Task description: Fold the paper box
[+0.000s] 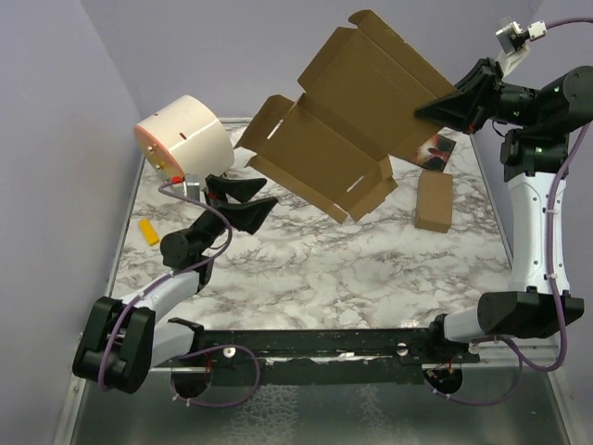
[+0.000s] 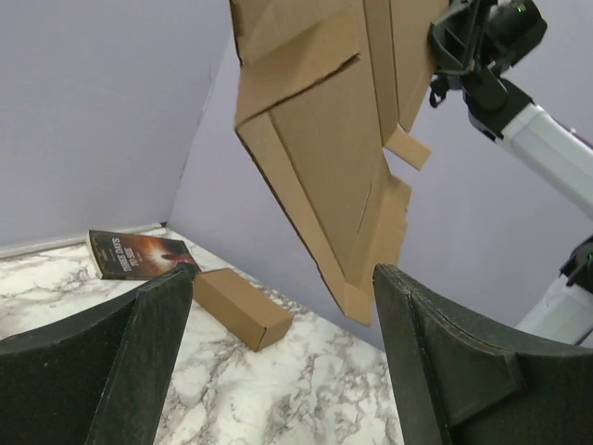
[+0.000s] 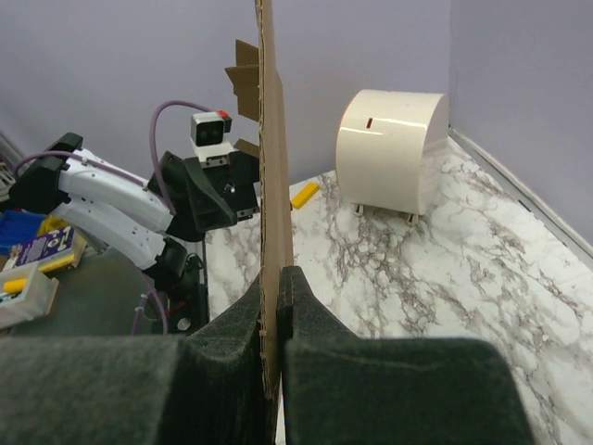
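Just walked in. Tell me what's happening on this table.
The right gripper holds the paper box, an unfolded cardboard sheet, in the air above the marble table, its fingers shut on one edge. The left gripper hovers open near the sheet's free end, holding nothing. A small cardboard box and a booklet lie on the table.

In the top view the box [image 1: 347,120] covers most of the booklet [image 1: 435,151], so only 2 corners show. It also hides 1 finger of the right gripper [image 1: 434,111]. From the left wrist the box runs off the top edge, the booklet's title is large enough to read, and 1 of its corners lies behind the left finger [image 2: 139,362]. From the right wrist the box shows edge-on, its faces unseen. The yellow piece [image 1: 148,231] is too small to identify.
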You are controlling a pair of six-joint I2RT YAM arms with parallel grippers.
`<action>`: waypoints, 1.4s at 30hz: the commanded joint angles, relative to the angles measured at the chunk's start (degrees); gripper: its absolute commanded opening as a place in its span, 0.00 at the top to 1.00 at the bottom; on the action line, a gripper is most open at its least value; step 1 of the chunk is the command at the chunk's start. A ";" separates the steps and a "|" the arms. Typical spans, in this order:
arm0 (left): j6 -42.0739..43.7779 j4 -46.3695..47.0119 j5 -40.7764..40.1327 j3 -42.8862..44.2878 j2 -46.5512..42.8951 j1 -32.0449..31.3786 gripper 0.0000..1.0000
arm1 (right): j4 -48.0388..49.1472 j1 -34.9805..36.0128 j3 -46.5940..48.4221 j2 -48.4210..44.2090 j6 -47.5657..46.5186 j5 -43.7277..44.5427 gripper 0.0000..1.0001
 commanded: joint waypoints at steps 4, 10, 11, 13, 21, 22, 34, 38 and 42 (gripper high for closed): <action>1.24 -6.60 -11.33 3.22 -0.98 -5.20 0.21 | 0.28 -0.18 -1.41 -2.06 -0.82 1.68 0.99; 2.23 -15.69 -14.34 7.88 0.10 -8.45 0.41 | 0.43 -0.18 -1.77 -1.83 -0.84 1.90 0.99; 2.44 -18.30 -15.25 8.67 0.21 -8.73 0.42 | 0.49 -0.18 -1.91 -1.92 -0.89 1.88 0.99; 2.75 -21.41 -17.16 9.36 0.33 -9.11 0.44 | 0.34 -0.18 -2.21 -2.26 -1.22 1.89 0.99; 2.44 -26.98 -18.92 11.31 -1.12 -10.31 0.93 | -3.46 -0.18 -2.63 -2.72 -6.66 2.66 0.99; 2.39 -28.48 -20.10 11.85 -1.48 -10.62 0.96 | -4.18 -0.18 -2.83 -2.98 -7.94 2.64 0.99; 0.42 -38.84 -25.27 18.66 0.58 -12.91 1.00 | -6.96 1.45 -16.67 -7.85 -17.32 0.37 0.99; 0.54 -37.76 -24.81 19.18 3.61 -13.21 1.00 | -6.55 2.41 -21.85 -9.50 -17.76 0.51 0.99; 0.29 -35.04 -23.74 18.46 7.36 -13.30 1.00 | -5.47 2.81 -26.91 -10.35 -16.99 1.41 0.99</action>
